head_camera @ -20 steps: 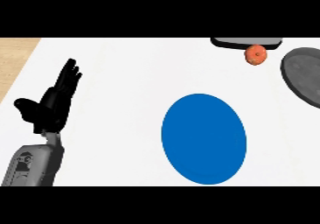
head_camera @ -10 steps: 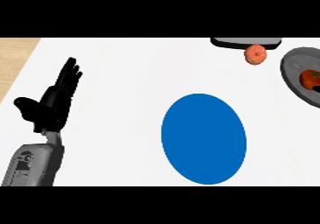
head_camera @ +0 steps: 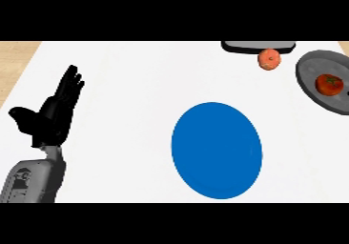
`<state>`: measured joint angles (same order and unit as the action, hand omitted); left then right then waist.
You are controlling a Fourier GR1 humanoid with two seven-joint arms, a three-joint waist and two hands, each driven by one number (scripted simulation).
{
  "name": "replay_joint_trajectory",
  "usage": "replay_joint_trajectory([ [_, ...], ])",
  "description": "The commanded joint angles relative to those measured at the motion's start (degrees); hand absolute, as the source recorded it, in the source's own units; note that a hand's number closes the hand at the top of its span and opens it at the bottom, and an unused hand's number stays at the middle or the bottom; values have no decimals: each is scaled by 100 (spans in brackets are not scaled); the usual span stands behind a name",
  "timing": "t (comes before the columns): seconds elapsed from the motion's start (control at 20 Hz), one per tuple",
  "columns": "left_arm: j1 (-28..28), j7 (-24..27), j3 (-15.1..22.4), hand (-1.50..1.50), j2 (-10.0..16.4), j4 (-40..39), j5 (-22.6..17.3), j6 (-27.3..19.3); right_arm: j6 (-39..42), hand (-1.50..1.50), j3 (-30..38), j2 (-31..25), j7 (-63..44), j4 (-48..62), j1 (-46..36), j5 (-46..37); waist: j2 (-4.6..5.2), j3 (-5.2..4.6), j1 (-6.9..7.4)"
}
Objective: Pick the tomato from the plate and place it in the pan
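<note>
You can see the tomato [head_camera: 330, 84] lying inside the grey pan [head_camera: 313, 67] at the right edge of the white surface [head_camera: 135, 71], well apart from the blue plate [head_camera: 217, 150] in the middle; a small orange thing [head_camera: 270, 59] lies near the pan. Your left robot hand [head_camera: 54, 114] rests at the left, fingers straight and apart, holding nothing.

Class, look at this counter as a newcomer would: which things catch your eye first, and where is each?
The big blue plate in the middle of the white counter stands out first, with nothing on it. At the right edge a red tomato lies in the grey pan. At the left the black left hand rests open, fingers up.
</note>
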<state>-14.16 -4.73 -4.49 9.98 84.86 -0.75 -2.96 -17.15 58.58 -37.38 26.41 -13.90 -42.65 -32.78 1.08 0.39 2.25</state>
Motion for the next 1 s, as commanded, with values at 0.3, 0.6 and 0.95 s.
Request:
replay_joint_trajectory([
  [0.3, 201, -68, -178, 0, 85, -38, 77, -105, 1992, -150, 69, 6, 808, -603, 897, 916, -161, -52, -355],
  [0.6, 69, -96, -326, 0, 227, -163, 4, -3, 2283, -150, -61, 509, 467, -1969, 1599, 1282, -186, -65, -446],
  [0.95, 3, -44, -326, 0, 110, -302, -17, -44, 2232, -150, -515, 1752, -706, -4300, 2390, 1341, -162, -65, -409],
])
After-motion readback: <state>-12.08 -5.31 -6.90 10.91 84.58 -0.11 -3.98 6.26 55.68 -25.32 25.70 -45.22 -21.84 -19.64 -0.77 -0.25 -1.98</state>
